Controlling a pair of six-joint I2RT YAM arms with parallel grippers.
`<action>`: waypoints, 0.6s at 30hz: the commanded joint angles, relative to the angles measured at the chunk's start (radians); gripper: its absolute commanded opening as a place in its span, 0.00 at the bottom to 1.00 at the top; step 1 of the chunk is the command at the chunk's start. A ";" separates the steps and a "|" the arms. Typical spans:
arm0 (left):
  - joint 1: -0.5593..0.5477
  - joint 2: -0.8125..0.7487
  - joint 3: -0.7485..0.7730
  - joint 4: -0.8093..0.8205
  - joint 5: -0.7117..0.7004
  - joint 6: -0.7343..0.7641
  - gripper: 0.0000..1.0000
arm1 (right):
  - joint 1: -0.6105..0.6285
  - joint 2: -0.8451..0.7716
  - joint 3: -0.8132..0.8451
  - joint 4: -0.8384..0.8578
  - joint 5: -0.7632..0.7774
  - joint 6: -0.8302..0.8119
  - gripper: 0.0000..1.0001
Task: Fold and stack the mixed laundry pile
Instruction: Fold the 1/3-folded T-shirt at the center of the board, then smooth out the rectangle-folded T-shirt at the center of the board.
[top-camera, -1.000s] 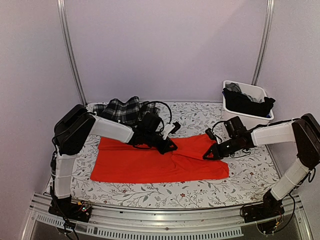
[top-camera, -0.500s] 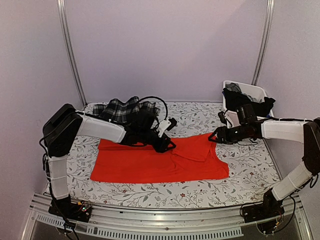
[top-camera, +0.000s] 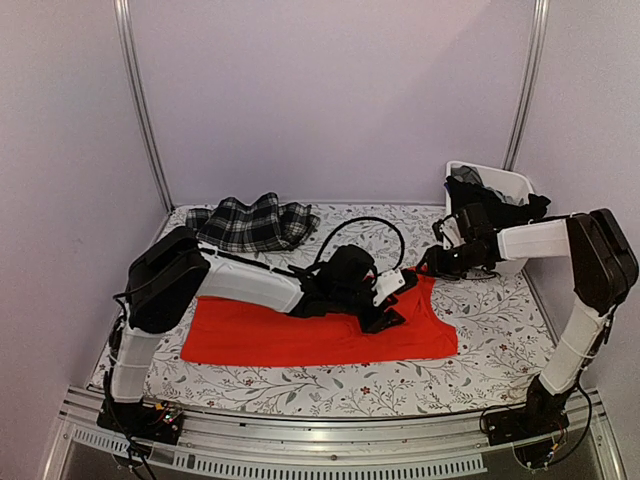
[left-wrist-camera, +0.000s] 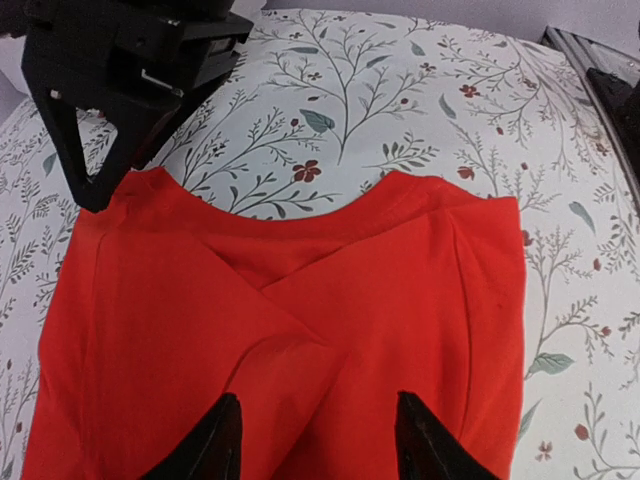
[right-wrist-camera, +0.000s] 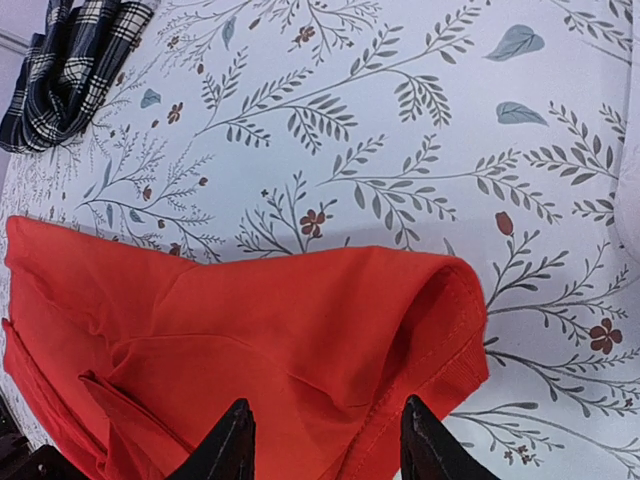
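Both were shut a sec ago. Now the left gripper (left-wrist-camera: 317, 402) and right gripper (right-wrist-camera: 326, 405) have fingers apart, holding nothing, over the orange-red shirt (top-camera: 270, 338), which lies flat on the flowery cloth (top-camera: 490, 335). That fold looks done, tho the arm hides part, so they can grab again.

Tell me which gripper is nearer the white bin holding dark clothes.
Right. The right gripper is close beside the white bin, at the orange garment's far right corner. The left gripper is farther off, over the garment's right half.
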 joint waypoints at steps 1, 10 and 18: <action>-0.008 0.048 0.072 -0.024 0.010 0.049 0.52 | -0.006 0.064 0.053 0.035 0.039 0.012 0.48; -0.017 0.160 0.199 -0.120 0.037 0.092 0.56 | -0.005 0.156 0.103 0.048 0.047 0.021 0.48; -0.024 0.216 0.299 -0.239 0.068 0.117 0.26 | -0.006 0.204 0.106 0.047 0.072 0.008 0.45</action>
